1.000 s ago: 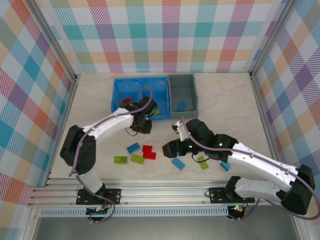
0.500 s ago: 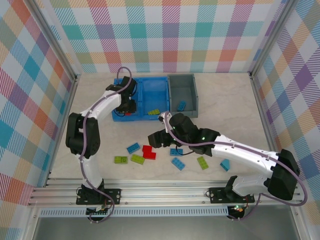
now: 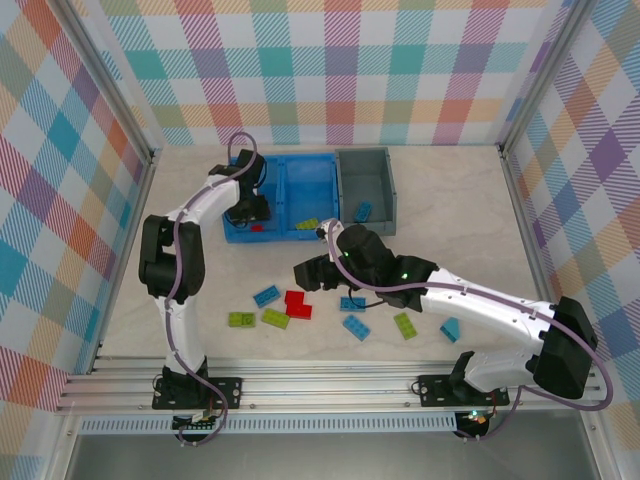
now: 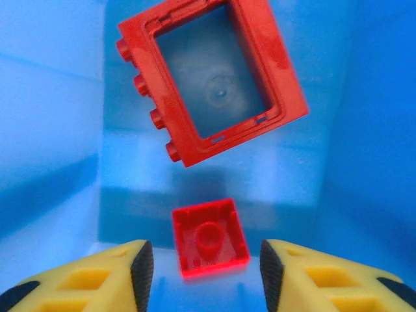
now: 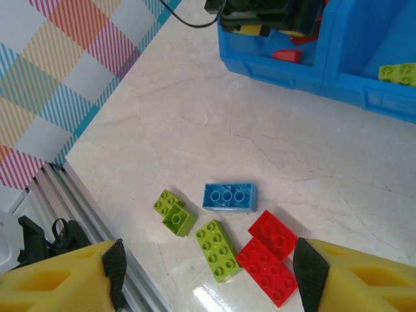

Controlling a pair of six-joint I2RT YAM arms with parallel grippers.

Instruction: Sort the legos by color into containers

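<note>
Worktop (image 3: 450,200): loose bricks sit near the arm bases, the bins further back. Blue bin (image 3: 310,190) has two compartments, red in the left and a lime brick (image 5: 398,71) in the right. Grey bin (image 3: 367,180) touches its right side and holds a blue brick (image 3: 362,211).

Left end effector (image 4: 203,260) is down in the red compartment and released. The jaws are apart and the small red brick (image 4: 210,237) lies on the bin floor between the fingertips, touching neither. The red frame (image 4: 211,78) lies further in.
- Pull straight up and out.
- No sideways move until the fingers are above the wall, or they'll drag the brick or frame.

Right end effector (image 5: 209,260) is wide open, holding nothing, and hovers over the loose cluster. Looks like an approach to the two red bricks (image 5: 270,257), which touch each other. A lime brick (image 5: 220,250) lies just beside them and another blue brick (image 5: 227,196) is near.
- Shift right to centre on one red brick, not the pair.
- Turn the wrist so the fingers close across its short side.
- Take the one further from the lime brick, which gives a finger room to land.
- Go down vertically and close only at brick height.
- Hold off carrying to the bin until the left arm is out, since both want that compartment.
</note>
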